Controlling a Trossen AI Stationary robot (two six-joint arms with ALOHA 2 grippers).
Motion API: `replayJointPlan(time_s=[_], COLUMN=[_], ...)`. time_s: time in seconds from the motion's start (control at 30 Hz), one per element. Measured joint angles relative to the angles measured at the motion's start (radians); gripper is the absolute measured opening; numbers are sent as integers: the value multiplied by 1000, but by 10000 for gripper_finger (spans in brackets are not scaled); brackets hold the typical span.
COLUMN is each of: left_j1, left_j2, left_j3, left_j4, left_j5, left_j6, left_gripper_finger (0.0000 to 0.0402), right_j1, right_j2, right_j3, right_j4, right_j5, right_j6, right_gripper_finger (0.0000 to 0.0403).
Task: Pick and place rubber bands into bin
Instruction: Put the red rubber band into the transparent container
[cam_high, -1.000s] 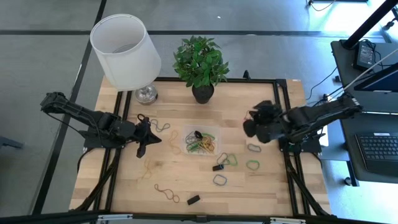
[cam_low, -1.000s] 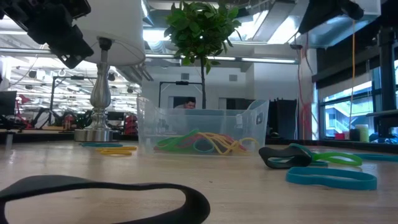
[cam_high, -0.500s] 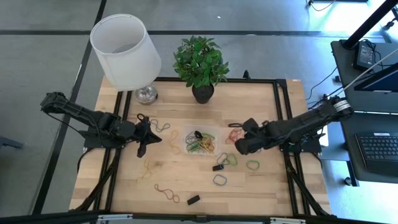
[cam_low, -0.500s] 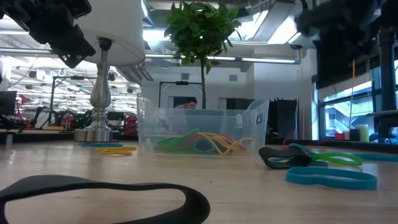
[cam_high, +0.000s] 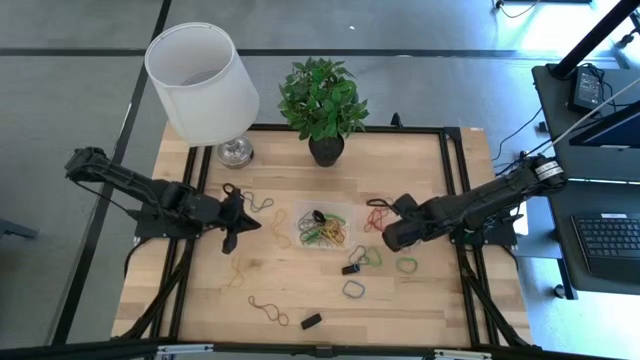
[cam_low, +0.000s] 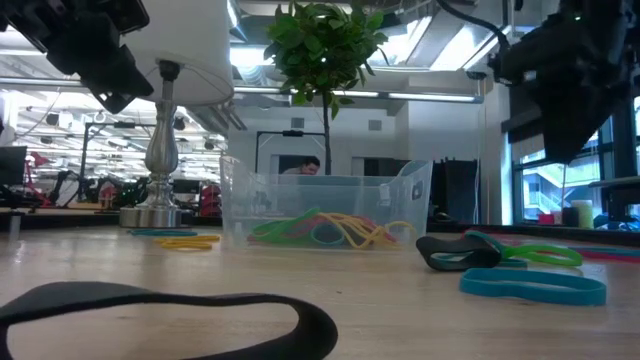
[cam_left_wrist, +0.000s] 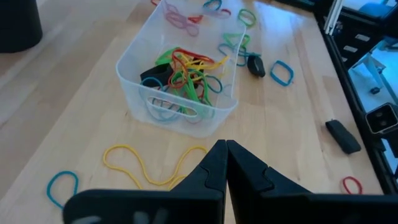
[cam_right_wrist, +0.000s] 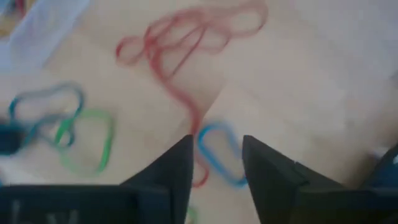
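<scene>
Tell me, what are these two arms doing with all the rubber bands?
They are moving loose rubber bands about on the table around the clear bin mid-table, which holds a tangle of them. The right tool hangs open just above a blue band and a red one on the wood beside the bin, seemingly about to pick one. The left tool waits shut on the bin's other side, above a yellow band. Many bands are scattered on the table.

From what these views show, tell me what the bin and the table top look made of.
The bin looks like clear, glossy plastic: the bands inside show through its walls, and its rim and rounded corners catch the light. The table top looks like pale wood with a smooth, matte finish, going by the visible grain and plank seams; solid wood or a veneer cannot be told apart.
</scene>
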Motion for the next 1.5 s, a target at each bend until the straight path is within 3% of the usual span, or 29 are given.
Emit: replayJointPlan(time_s=[0.17, 0.37, 0.53, 0.7, 1.03, 1.17, 1.37, 1.5], left_j1=[0, 0, 0, 0, 0, 0, 0, 0], left_j2=[25, 47, 50, 50, 50, 50, 50, 50], left_j3=[0, 0, 0, 0, 0, 0, 0, 0], left_j4=[0, 8, 7, 8, 10, 8, 7, 8], left_j5=[0, 0, 1, 3, 2, 1, 1, 3], left_j6=[0, -18, -38, -58, -63, -61, -61, -61], left_gripper_finger=[3, 3, 3, 3, 3, 3, 3, 3], right_j1=[-72, -271, -418, -516, -573, -532, -491, -428], right_j2=[7, 67, 152, 204, 223, 206, 87, -19], right_j3=[0, 0, -2, -94, -269, -259, -153, -30], right_j4=[-6, 65, 124, 313, 540, 520, 275, 6], right_j5=[185, 201, 109, 0, -77, -66, -90, 35], right_j6=[-24, -201, -332, -433, -451, -490, -478, -408], right_gripper_finger=[173, 183, 177, 154, 90, 16, 3, 2])
